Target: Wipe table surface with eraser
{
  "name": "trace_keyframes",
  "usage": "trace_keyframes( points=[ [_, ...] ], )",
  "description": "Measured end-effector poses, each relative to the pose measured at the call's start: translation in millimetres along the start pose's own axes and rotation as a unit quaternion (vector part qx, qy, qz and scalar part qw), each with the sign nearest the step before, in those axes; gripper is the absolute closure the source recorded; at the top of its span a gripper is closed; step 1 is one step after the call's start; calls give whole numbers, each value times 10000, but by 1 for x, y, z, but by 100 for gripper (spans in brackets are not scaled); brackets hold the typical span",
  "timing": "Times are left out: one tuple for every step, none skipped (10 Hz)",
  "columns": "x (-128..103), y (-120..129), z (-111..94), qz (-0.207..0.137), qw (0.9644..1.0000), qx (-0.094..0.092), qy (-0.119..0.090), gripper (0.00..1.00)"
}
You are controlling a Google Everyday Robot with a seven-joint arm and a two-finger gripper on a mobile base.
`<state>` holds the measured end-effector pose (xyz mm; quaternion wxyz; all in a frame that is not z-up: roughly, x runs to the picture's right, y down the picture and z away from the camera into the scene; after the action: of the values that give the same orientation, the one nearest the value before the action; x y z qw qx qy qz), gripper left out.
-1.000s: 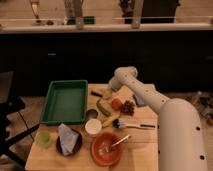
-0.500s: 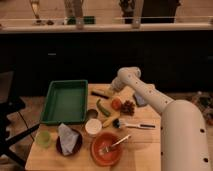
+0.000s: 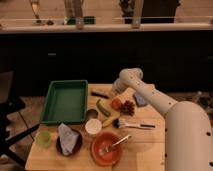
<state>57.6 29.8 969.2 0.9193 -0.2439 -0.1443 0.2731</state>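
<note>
The eraser (image 3: 99, 94) is a small flat dark block lying on the light tan wooden table surface (image 3: 145, 145), just right of the green tray. My white arm comes up from the lower right, bends at a joint (image 3: 131, 78) and reaches down-left. My gripper (image 3: 113, 90) is low over the tabletop, just right of the eraser's right end. I cannot tell whether it touches the eraser.
A green tray (image 3: 50, 102) is at the left. A blue-grey pad (image 3: 140, 100), red tomato (image 3: 116, 103), dark grapes (image 3: 128, 106), green pepper (image 3: 103, 107), black-handled brush (image 3: 132, 125), white cup (image 3: 93, 127), orange bowl with fork (image 3: 106, 149), dark plate with cloth (image 3: 67, 140) and green cup (image 3: 43, 138) crowd the table.
My arm's upper joint has shifted a little to the right. The eraser and the other things have stayed where they were.
</note>
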Motion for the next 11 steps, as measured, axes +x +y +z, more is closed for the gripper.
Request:
trace_keyframes(
  points=[
    [-2,-2,0,-44,10000,-15,-4,60],
    [-7,-3,2,-95,10000,-28,0,51],
    [-14,-2,4,-142,9999,-40,4,43],
    [-27,2,9,-235,9997,-65,-3,29],
    [-29,2,9,-272,9996,-77,-3,24],
    [-30,0,8,-313,9995,-84,-7,20],
    [-31,-2,8,-359,9993,-120,-8,20],
    [-35,-2,11,-413,9990,-194,-7,20],
    [-37,-2,14,-455,9986,-261,-10,20],
    [-38,-3,18,-475,9984,-314,-5,20],
    [-37,-5,21,-478,9983,-339,1,20]
  ],
)
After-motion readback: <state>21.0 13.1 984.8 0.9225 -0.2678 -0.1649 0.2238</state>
